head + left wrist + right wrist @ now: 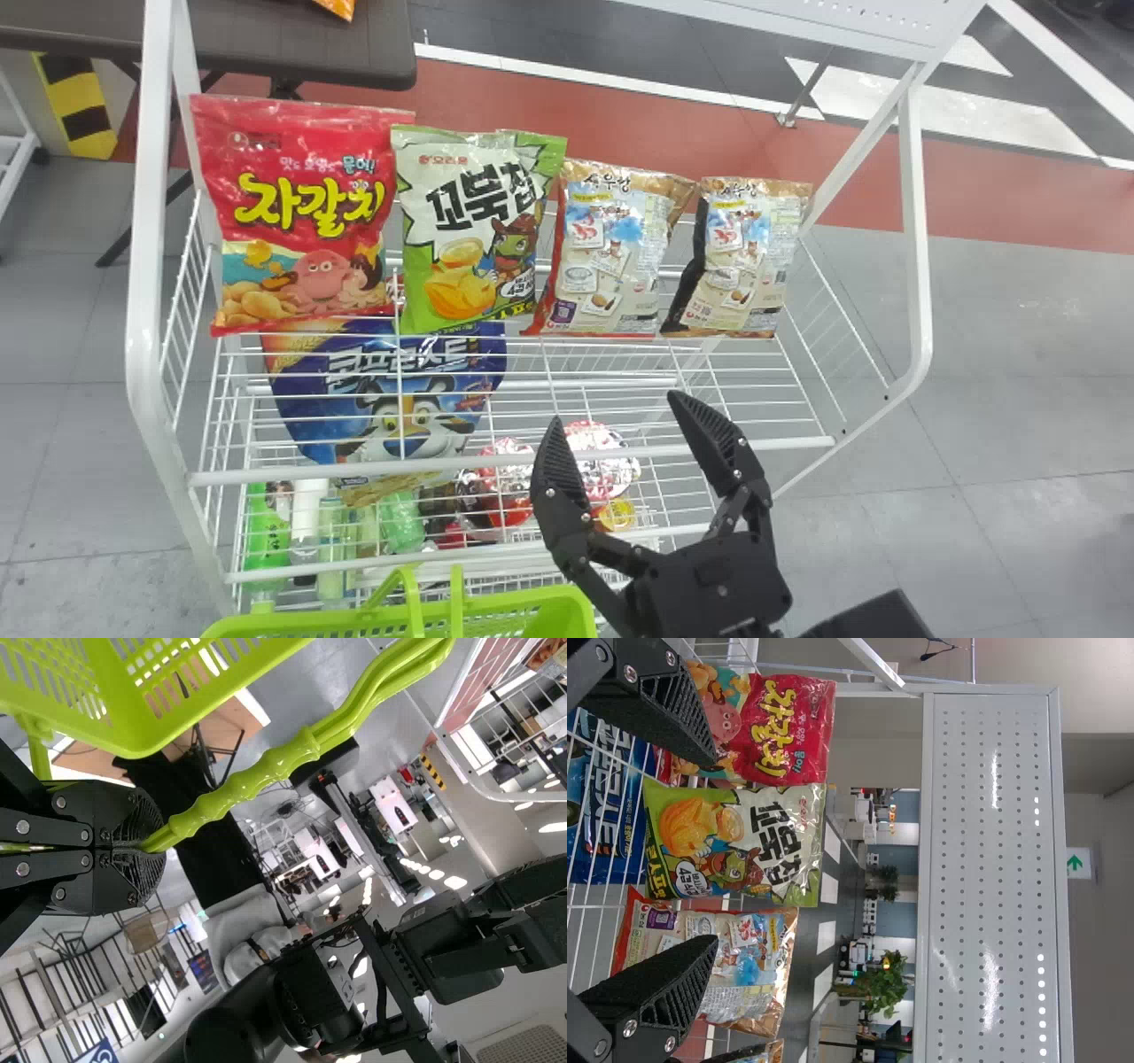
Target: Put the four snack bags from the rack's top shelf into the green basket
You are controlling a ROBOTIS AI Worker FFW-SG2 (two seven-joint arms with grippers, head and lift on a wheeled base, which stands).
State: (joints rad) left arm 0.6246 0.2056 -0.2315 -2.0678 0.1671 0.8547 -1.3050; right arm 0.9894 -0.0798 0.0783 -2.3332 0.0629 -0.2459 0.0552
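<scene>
Four snack bags stand side by side on the rack's top shelf: a red bag (297, 213), a green-and-white bag (478, 230), and two beige bags (607, 252) (744, 257) at the right. My right gripper (633, 434) is open in front of the shelf, lower than the bags. In the right wrist view the right gripper (700, 850) has the green-and-white bag (735, 846) beyond its spread fingers. The green basket (496, 611) is at the bottom edge of the head view. In the left wrist view my left gripper (146, 848) is shut on the basket's handle (266, 762).
The white wire rack (514, 462) has side rails and front bars around the shelf. Below lie a blue bag (390, 390), cups and bottles. A white perforated panel (992, 877) rises above the top shelf, and a dark table (292, 44) stands behind at the left.
</scene>
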